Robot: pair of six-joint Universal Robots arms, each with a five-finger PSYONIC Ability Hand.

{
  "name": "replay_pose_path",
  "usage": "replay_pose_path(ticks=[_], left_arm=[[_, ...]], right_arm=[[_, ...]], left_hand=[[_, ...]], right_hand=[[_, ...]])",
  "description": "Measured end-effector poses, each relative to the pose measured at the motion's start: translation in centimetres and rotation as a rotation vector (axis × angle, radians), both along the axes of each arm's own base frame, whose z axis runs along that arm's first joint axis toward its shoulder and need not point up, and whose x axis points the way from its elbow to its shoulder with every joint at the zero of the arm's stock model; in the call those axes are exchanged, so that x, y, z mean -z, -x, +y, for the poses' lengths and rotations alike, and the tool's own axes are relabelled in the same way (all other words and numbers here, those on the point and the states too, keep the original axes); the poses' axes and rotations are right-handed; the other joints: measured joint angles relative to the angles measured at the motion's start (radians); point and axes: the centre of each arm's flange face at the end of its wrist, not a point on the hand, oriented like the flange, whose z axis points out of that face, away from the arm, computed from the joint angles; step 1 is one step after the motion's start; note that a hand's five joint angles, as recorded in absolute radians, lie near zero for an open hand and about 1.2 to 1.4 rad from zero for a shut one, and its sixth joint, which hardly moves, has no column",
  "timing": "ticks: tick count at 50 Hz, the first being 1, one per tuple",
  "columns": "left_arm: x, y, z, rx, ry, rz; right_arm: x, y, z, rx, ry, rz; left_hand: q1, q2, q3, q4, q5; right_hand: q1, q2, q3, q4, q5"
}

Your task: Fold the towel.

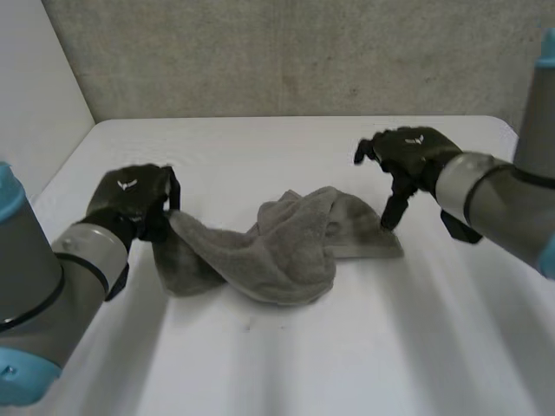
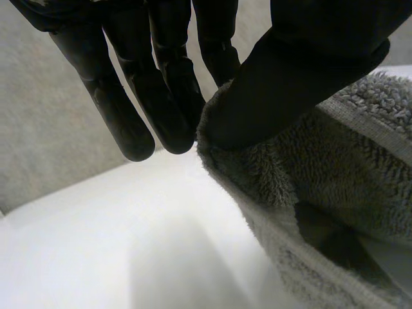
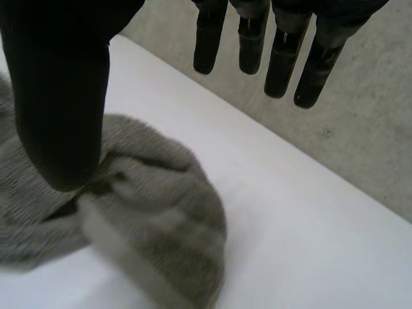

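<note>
Grey terry towel point(image 1: 286, 247) lies crumpled in a loose heap on the white table point(image 1: 260, 364), about midway between the left and right edges and somewhat nearer the far edge than the near one. Its bulk is bunched into a thick roll in the middle, with one flatter flap spread toward the right edge.

At the towel's left end the left hand point(image 1: 130, 201) has hold of it. In the left wrist view the thumb point(image 2: 302, 71) presses down on the towel's hemmed edge and the straight fingers point(image 2: 132, 125) meet the cloth from the other side, so the edge is pinched between them. That end rises off the table up to the hand.

By the towel's right end the right hand point(image 1: 412, 156) hovers, relaxed and holding nothing. In its wrist view its fingers hang straight, well apart from the thumb, and the thumb tip is just over or touching the rumpled cloth; I cannot tell which.

A rough concrete wall point(image 1: 286, 52) stands behind the table's far edge.
</note>
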Motion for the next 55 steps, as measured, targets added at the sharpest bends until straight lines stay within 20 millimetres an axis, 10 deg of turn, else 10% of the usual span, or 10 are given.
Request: replay_pose_path(ticks=[13,33,40,46,55], left_arm=[[-2.2,0.9,0.3,0.023,0.048,0.073],[-2.8,1.2,0.5,0.036,0.059,0.092],[-3.1,1.3,0.7,0.041,0.066,0.099],[-3.4,1.4,0.8,0.042,0.076,0.107],[-3.7,1.2,0.7,0.034,0.084,0.112]], right_arm=[[6.8,0.6,4.1,-0.007,-0.199,-0.1],[13.4,-4.7,4.9,-0.066,-0.297,-0.244],[14.8,-5.9,3.0,-0.005,-0.227,-0.246],[12.8,-6.1,1.1,0.072,-0.102,-0.29],[-0.9,-3.7,-0.5,0.023,0.198,-0.367]], left_hand=[[0.0,0.0,0.0,0.0,0.001],[0.0,0.0,0.0,0.0,0.001],[0.0,0.0,0.0,0.0,0.001],[0.0,0.0,0.0,0.0,0.001],[0.0,0.0,0.0,0.0,0.001]], right_hand=[[-0.125,-0.074,-0.098,-0.08,-0.07],[0.016,-0.005,0.005,0.005,0.003],[0.792,0.721,0.724,0.716,0.672],[0.962,0.87,0.858,0.872,0.83],[0.965,0.87,0.858,0.872,0.834]])
